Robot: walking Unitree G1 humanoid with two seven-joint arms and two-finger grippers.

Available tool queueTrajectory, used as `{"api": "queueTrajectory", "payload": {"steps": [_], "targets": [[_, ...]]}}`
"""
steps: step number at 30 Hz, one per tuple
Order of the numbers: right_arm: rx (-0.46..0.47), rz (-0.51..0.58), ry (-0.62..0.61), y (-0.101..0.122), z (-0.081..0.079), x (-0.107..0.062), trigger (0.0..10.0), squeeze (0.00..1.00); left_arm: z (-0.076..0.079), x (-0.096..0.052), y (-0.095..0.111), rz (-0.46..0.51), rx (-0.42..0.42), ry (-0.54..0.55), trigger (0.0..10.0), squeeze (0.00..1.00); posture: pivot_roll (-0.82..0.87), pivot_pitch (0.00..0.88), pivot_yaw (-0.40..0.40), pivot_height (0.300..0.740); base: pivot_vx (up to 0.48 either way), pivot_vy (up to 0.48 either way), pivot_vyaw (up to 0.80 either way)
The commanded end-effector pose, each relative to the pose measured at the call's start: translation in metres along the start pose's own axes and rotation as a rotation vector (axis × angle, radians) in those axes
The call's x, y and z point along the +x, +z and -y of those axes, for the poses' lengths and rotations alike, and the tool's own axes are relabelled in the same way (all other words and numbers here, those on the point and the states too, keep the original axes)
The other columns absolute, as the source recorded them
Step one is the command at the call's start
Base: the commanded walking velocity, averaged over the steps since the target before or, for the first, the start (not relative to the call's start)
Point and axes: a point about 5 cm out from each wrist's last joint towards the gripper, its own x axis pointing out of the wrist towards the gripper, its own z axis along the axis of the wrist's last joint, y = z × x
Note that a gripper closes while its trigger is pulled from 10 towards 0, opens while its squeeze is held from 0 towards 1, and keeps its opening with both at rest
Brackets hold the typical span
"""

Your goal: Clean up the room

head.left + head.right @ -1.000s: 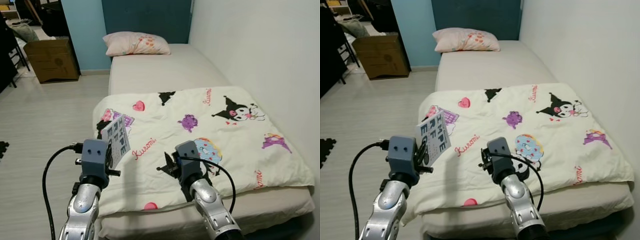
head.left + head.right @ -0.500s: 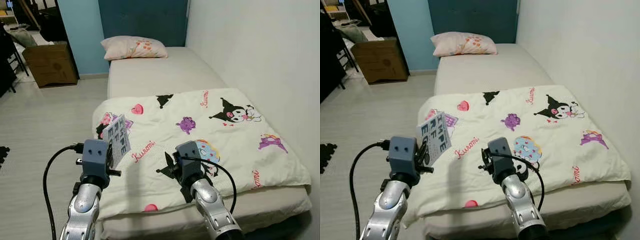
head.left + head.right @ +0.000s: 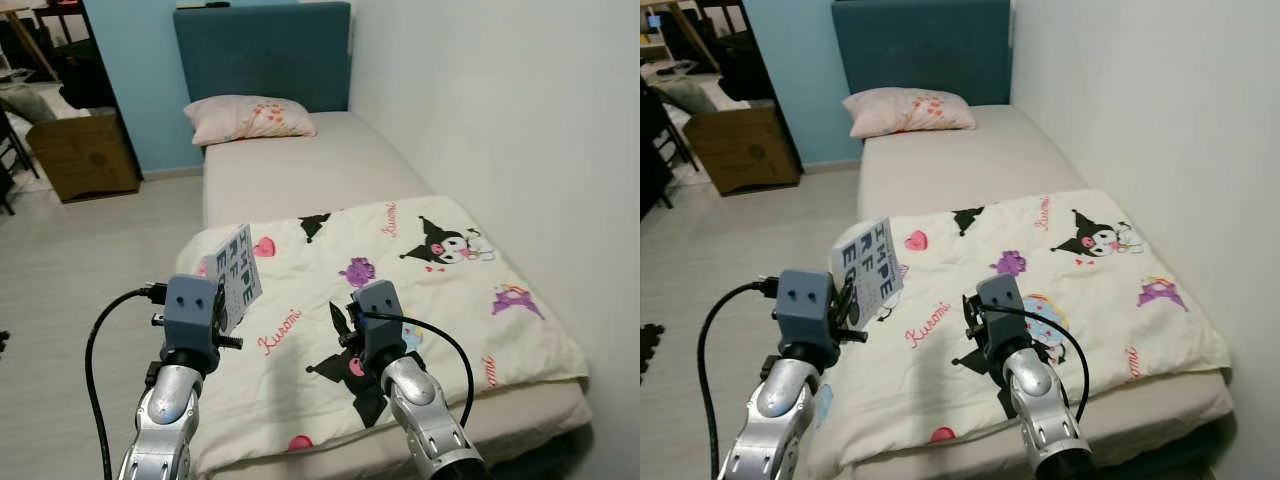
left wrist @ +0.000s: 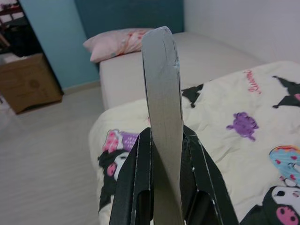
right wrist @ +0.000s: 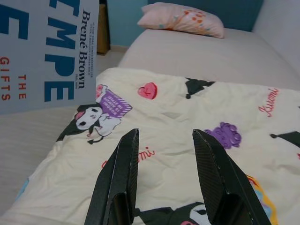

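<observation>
The left gripper (image 4: 161, 154) is closed on a book (image 3: 238, 277) and holds it upright in the air, over the left edge of the bed (image 3: 290, 175), near the corner at the foot end. In the left wrist view the two black fingers (image 4: 138, 173) press the book from both sides, and the book is seen edge-on, standing up between them. The cover is grey-white with big blue letters, and in the right wrist view the name "Brene Brown" and the red words "THE GIFTS" can be read on it. The right gripper (image 5: 166, 168) is beside it, above the foot half of the bed; its fingers (image 5: 117, 176) stand apart with a clear gap and hold nothing. Under both grippers lies a cream blanket (image 3: 1060, 275) printed with cartoon figures, hearts and red script; it covers the foot half of the bed and hangs a little over the left edge. The head half of the bed is bare beige mattress, and a pink pillow (image 3: 247, 117) lies at its head edge, against a dark teal headboard (image 3: 262, 50). The right edge of the bed is along a white wall (image 3: 490, 130). On the floor (image 3: 70, 260) to the left of the bed, near the head end and by the blue wall, stands a brown cardboard box (image 3: 82, 153).
</observation>
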Motion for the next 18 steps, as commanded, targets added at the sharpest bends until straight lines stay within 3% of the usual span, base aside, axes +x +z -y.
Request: {"api": "queueTrajectory", "payload": {"steps": [1, 11, 15, 18], "targets": [[0.019, 0.007, 0.004, -0.001, -0.001, -0.002, 10.0, 0.00, -0.001, -0.003, 0.004, 0.031, 0.013, 0.003, 10.0, 0.00, -0.04, 0.012, 0.003, 0.740, 0.000, 0.000, 0.00], [0.037, 0.007, 0.031, -0.003, -0.005, -0.003, 10.0, 0.00, 0.001, -0.007, -0.003, -0.012, 0.011, -0.015, 10.0, 0.00, -0.03, 0.010, 0.000, 0.740, 0.000, 0.000, 0.00], [-0.013, -0.122, 0.072, -0.027, -0.011, -0.008, 10.0, 0.00, -0.002, -0.020, -0.035, -0.182, -0.019, 0.026, 10.0, 0.00, -0.03, 0.005, -0.003, 0.740, 0.000, 0.000, 0.00], [-0.027, -0.155, 0.075, -0.034, -0.012, -0.010, 10.0, 0.00, -0.004, -0.026, -0.046, -0.235, -0.038, 0.047, 10.0, 0.00, -0.03, 0.001, -0.005, 0.740, 0.000, 0.000, 0.00]]}}
